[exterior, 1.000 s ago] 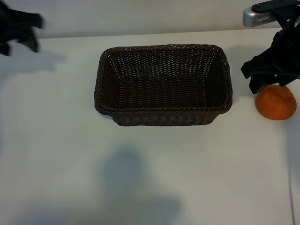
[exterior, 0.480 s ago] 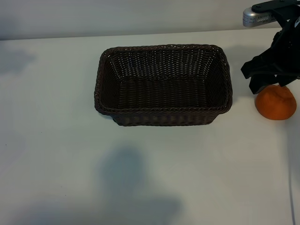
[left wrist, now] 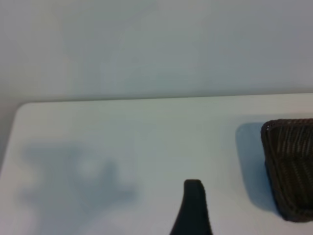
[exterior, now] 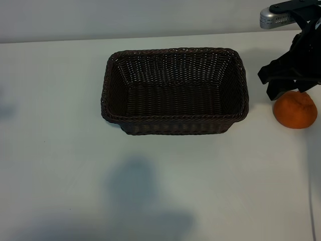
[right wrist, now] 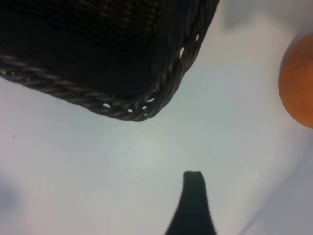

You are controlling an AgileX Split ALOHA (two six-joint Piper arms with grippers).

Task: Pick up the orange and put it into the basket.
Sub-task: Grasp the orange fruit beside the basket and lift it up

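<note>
Basket (exterior: pixel 174 91): dark brown wicker, rectangular, braided rim, sits on the white table (exterior: pixel 160 191) around the middle, closer to the far edge than the near one. Nothing inside it, only bare weave on the floor and sloping walls. One rounded corner of the basket (right wrist: pixel 142 93) fills much of the right wrist view; a slice of its side wall (left wrist: pixel 291 166) shows in the left wrist view.

Orange (exterior: pixel 295 109): on the table near the right edge, well clear of the basket's right end, with bare table between them. Dimpled skin, crease on top. Resting on the surface, not lifted. Part of it shows in the right wrist view (right wrist: pixel 299 83).

Right gripper (exterior: pixel 288 83): black, hangs near the far right corner of the table, above bare table beside the orange, lower parts well above the fruit's top. Jaws stand wide apart, nothing clamped between them. Contact with the orange: none. Silver-grey part of the right arm (exterior: pixel 273 17) above it at the far edge. One dark fingertip (right wrist: pixel 193 205) visible in its wrist view over bare table.

Left gripper: outside the exterior view. One dark fingertip (left wrist: pixel 193 208) shows in the left wrist view, over bare table left of the basket. Spread wide, holding nothing.
</note>
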